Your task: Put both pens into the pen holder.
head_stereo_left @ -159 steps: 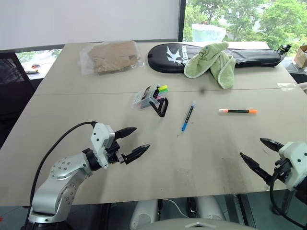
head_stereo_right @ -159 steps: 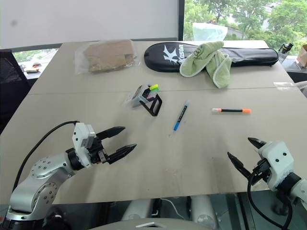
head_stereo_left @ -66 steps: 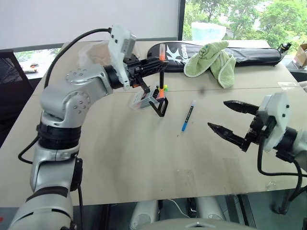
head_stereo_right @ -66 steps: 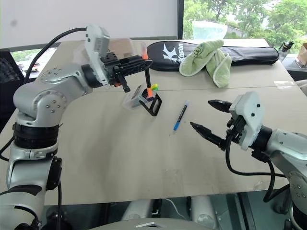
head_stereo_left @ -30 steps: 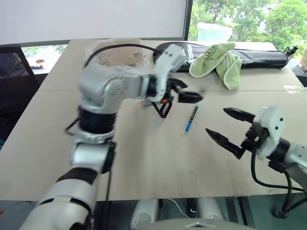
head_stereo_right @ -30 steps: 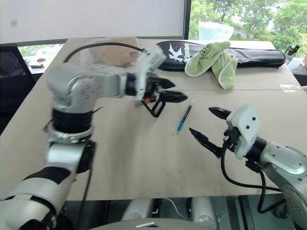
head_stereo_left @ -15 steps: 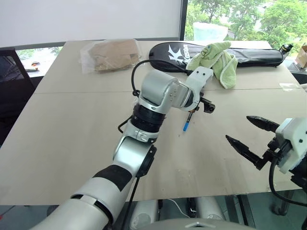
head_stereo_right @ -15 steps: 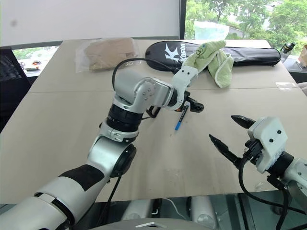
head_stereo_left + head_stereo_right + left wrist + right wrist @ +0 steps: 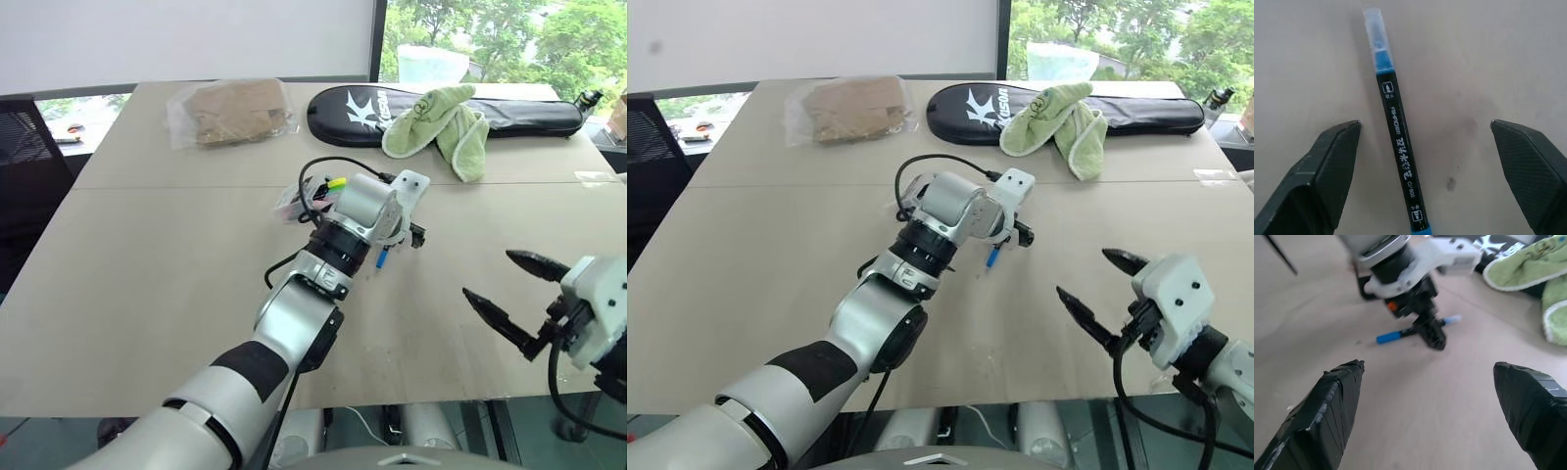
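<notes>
The blue-ended pen lies flat on the desk, in the middle of it, just to the right of the pen holder. The left gripper is bent down over this pen with its jaws spread. In the left wrist view the pen lies lengthwise in the gap between them, nearer one finger than the other, and touches neither. Its clear-capped blue tip points away from the wrist.

From the right wrist view, the left gripper's black fingertip sits against the desk beside the pen's barrel, with the pen's blue end sticking out on one side and its clear cap on the other.

The pen holder is partly hidden behind the left arm; a yellow-green marker tip shows at its edge.

The right gripper hangs at the desk's near right edge, well apart from the pen, jaws spread wide and pinching nothing.
</notes>
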Controlling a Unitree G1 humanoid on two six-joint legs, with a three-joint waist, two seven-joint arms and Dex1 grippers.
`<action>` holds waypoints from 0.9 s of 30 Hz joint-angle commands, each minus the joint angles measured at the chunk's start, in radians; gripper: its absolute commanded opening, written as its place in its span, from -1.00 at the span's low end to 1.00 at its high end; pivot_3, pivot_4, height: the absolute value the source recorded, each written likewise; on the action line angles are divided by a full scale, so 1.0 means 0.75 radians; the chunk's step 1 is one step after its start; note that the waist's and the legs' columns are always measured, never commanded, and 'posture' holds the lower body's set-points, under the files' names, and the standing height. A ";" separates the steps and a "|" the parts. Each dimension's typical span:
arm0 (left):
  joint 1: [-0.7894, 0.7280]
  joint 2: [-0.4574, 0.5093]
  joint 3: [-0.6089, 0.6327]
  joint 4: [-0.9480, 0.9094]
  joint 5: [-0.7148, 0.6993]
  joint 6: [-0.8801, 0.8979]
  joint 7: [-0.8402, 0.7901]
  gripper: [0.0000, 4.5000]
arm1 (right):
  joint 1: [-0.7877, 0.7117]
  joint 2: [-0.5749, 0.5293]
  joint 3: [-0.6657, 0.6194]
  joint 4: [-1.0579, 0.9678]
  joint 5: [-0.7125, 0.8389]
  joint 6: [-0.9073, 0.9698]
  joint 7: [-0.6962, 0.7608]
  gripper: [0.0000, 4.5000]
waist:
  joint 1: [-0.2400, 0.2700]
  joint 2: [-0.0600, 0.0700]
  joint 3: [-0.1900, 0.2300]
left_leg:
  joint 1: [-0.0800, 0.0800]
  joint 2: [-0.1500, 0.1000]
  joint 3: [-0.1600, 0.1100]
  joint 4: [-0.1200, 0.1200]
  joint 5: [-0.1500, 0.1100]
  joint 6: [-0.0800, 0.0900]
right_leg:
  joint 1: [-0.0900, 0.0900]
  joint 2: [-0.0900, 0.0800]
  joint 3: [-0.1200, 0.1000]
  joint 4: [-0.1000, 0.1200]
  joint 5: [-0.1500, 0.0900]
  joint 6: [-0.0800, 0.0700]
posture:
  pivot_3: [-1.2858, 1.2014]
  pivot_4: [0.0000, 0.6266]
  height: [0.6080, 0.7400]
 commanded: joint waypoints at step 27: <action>0.546 0.884 0.319 -1.177 -0.834 -0.073 -1.352 -0.97 | -0.335 0.003 0.131 0.085 0.379 0.132 -0.306 0.99 | -0.054 0.005 -0.001 | 0.010 0.002 0.006 -0.005 0.000 -0.001 | 0.000 0.002 0.012 0.003 0.000 -0.010 | 0.03 -0.52 1.00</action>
